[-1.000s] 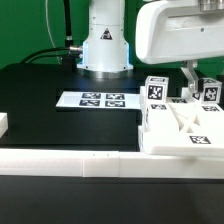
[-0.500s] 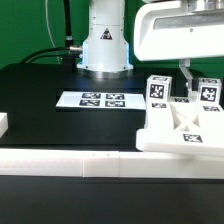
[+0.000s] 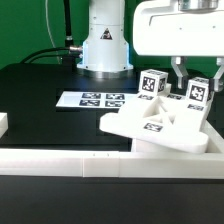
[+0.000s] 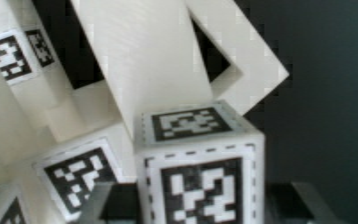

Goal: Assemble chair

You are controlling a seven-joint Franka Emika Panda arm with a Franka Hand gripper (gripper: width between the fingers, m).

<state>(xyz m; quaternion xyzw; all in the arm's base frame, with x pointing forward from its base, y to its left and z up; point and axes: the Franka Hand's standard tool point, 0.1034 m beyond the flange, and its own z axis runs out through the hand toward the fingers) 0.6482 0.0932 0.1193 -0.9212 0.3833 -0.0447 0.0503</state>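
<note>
The partly joined white chair is at the exterior view's right. It is a flat slab with cross bars and two tagged square posts standing up from it. It is tilted, and its corner toward the exterior view's left points out over the black table. My gripper comes down from above and is shut on the post toward the exterior view's right. In the wrist view that tagged post fills the space between my dark fingertips, with the gripper closed on it and the chair's bars beyond.
The marker board lies flat on the black table in front of the robot base. The long low white border wall runs along the near edge. A small white block sits at the exterior view's left edge.
The chair has tilted and swung toward the exterior view's left, with one corner now over the table near the marker board. My gripper has stayed on the post and shifted slightly.
</note>
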